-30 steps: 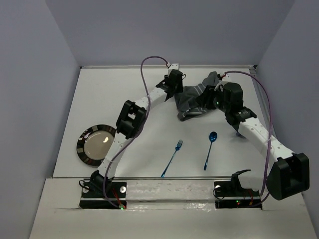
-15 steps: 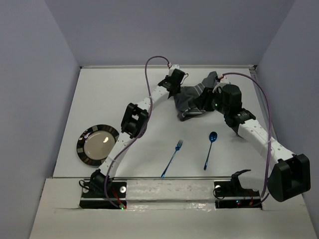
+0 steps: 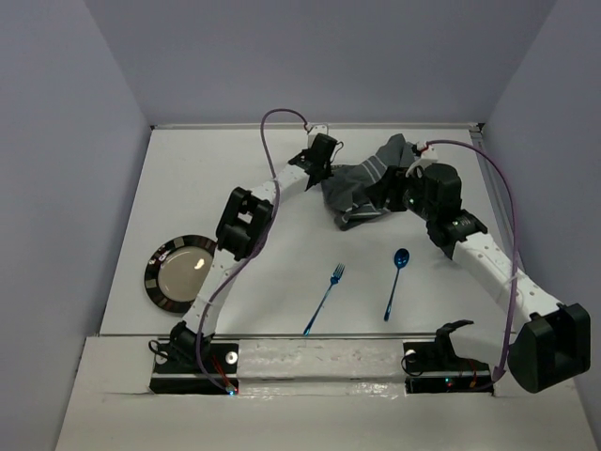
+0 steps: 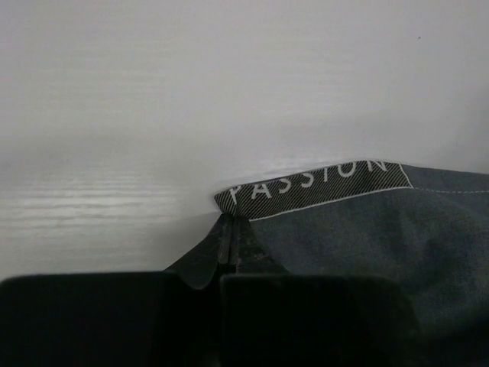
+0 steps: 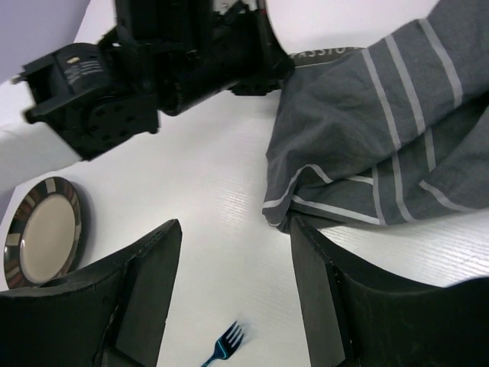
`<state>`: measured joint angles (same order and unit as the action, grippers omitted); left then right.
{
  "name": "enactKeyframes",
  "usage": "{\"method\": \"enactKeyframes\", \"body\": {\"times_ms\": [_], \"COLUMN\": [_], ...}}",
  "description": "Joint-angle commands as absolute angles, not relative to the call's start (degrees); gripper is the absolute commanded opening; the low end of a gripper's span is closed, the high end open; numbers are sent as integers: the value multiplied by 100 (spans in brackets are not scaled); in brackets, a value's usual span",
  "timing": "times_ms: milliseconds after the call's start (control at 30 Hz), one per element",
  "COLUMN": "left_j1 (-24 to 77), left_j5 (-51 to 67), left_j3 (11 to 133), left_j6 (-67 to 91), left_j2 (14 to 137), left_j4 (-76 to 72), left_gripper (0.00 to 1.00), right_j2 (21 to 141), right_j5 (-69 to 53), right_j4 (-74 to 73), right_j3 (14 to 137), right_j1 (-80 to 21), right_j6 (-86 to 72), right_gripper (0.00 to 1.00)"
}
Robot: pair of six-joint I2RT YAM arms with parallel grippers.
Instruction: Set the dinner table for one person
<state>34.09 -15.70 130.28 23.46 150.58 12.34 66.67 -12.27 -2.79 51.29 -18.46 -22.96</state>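
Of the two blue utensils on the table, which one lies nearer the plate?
The blue fork, the one with tines at its far end. It lies left of the round-bowled spoon, on the same side as the plate.

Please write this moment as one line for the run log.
left gripper: shut on placemat corner | right gripper: open, high above placemat | plate, fork, spoon: lying on dinner table
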Motion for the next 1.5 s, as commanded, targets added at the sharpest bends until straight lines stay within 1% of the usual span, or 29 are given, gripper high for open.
{"method": "enactKeyframes", "body": {"times_ms": [0, 33, 67, 100, 133, 167, 200, 267, 300, 400, 433, 500, 600, 633, 667, 733, 767, 800, 900, 967, 1000, 1100, 1200, 1267, 1333, 1400, 1467], "left_j1": [3016, 2954, 2901, 2779, 2725, 2681, 2611, 2549, 2540, 2523, 2522, 2514, 2514, 2522, 2522, 2514, 2522, 2522, 2522, 2522, 2514, 2505, 2505, 2496, 2496, 2496, 2505], "left_j5": [-1336, -1327, -1327, -1301, -1275, -1196, -1187, -1186, -1204, -1309, -1327, -1380, -1327, -1240, -1213, -1187, -1195, -1213, -1510, -1931, -2038, -2302, -2320, -2338, -2390, -2531, -2645], "left_j3": [11385, 10790, 10497, 10190, 9508, 9170, 8488, 7895, 7379, 6699, 6271, 5786, 5442, 5214, 5116, 4783, 4677, 4554, 4097, 3806, 3788, 4016, 4192, 4018, 3623, 3350, 3024], "left_j6": [2531, 2549, 2566, 2610, 2663, 2724, 2829, 2891, 2926, 2997, 3032, 3146, 3287, 3383, 3445, 3585, 3621, 3638, 3656, 3508, 3507, 3244, 3208, 3295, 3418, 3559, 3673], "left_j2": [14073, 13654, 13423, 13195, 12670, 12369, 11809, 11288, 10824, 10285, 9970, 9600, 9239, 9168, 9089, 8843, 8746, 8528, 8044, 7867, 7823, 7787, 7787, 7743, 7612, 7471, 7217], "left_j4": [503, 127, -60, -279, -507, -971, -1176, -1668, -1774, -2109, -2214, -2504, -2715, -2855, -2909, -3005, -3041, -3076, -3260, -3645, -3717, -3884, -3937, -3972, -4042, -4113, -4122], "left_gripper": [0, 0, 0, 0, 0, 0, 0, 0, 0, 0, 0, 0, 0, 0, 0, 0, 0, 0, 0, 0, 0, 0, 0, 0, 0, 0, 0], "right_j2": [6600, 6644, 6679, 6732, 6811, 7046, 7197, 7628, 7768, 8382, 8541, 8971, 9446, 9553, 9632, 9842, 9931, 10010, 10292, 10135, 10064, 9800, 9976, 10431, 10967, 11327, 11444], "right_j5": [-994, -941, -880, -687, -564, -528, -727, -905, -914, -905, -905, -835, -721, -782, -834, -958, -975, -941, -757, -337, -334, 218, 237, 334, 404, 256, 229], "right_j4": [-70, -96, -131, -175, -219, -333, -386, -448, -440, -466, -466, -457, -457, -396, -326, -142, -141, -141, -394, -666, -842, -1300, -1775, -2046, -2118, -2565, -2628], "right_j3": [4914, 4887, 4861, 4834, 4834, 4869, 4930, 4974, 4992, 5220, 5290, 5501, 5826, 5914, 6063, 6195, 6301, 6397, 6889, 7161, 7294, 7742, 8558, 9007, 9622, 10288, 10380], "right_j1": [-1881, -1881, -1881, -1881, -1881, -1811, -1584, -1363, -1301, -1230, -1230, -1230, -1230, -1230, -1230, -1230, -1230, -1230, -1283, -1536, -1538, -1863, -1924, -1925, -1995, -1995, -1995], "right_j6": [-2338, -2338, -2320, -2320, -2320, -2329, -2355, -2373, -2373, -2355, -2382, -2408, -2434, -2426, -2408, -2443, -2435, -2417, -2294, -2128, -2040, -1863, -1855, -1802, -1679, -1460, -1292], "right_gripper": [67, 68, 69, 71, 75, 77, 77, 77, 77, 75, 75, 74, 73, 72, 66, 62, 55, 44, 0, 0, 0, 0, 0, 0, 39, 72, 80]}}
